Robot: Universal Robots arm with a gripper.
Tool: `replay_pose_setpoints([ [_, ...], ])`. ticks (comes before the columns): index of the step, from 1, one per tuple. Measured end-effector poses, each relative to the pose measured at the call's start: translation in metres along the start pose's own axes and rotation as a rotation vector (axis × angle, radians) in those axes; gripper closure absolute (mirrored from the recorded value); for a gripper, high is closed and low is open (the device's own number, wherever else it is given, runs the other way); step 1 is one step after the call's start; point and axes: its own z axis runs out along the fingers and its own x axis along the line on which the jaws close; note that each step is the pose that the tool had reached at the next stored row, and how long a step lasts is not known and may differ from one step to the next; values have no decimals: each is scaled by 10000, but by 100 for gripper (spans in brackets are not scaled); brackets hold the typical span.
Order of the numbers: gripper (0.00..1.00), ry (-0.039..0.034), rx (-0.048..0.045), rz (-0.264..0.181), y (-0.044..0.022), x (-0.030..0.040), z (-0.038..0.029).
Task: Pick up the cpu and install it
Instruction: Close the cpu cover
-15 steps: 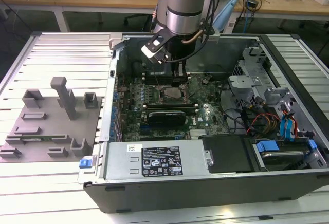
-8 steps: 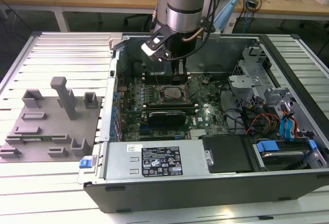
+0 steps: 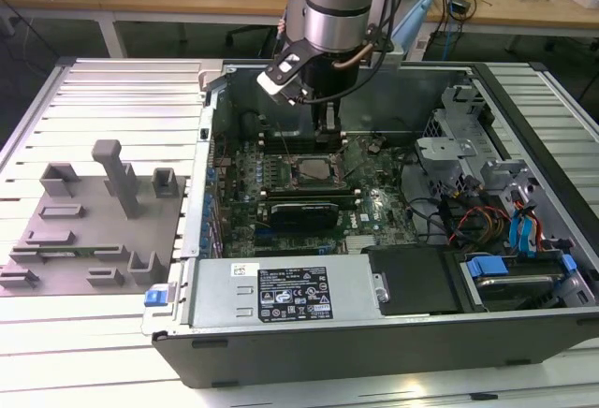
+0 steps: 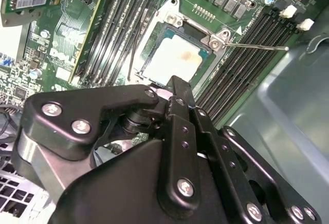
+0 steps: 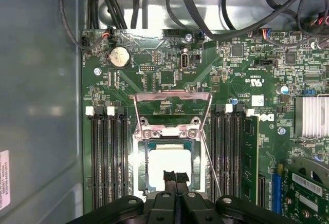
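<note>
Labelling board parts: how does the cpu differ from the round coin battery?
The cpu is square, the coin battery round. The cpu is larger than the battery. The cpu lies in the socket beneath the pincer; the battery sits apart from it. Both are silvery and flat.

cpu (image 4: 172, 59), square, silvery-white top w/ faint brownish smudge, flat in open socket frame (image 4: 169, 14), mid motherboard (image 5: 169, 75)

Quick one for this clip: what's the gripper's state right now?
Gripper: shut, fingertips together with nothing between them, poised just over the cpu, which lies in the socket.
</note>
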Motion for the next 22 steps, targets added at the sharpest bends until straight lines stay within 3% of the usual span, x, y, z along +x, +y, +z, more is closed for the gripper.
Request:
replay_pose_setpoints([
  [22, 89, 0, 0, -1, 0, -9, -336],
])
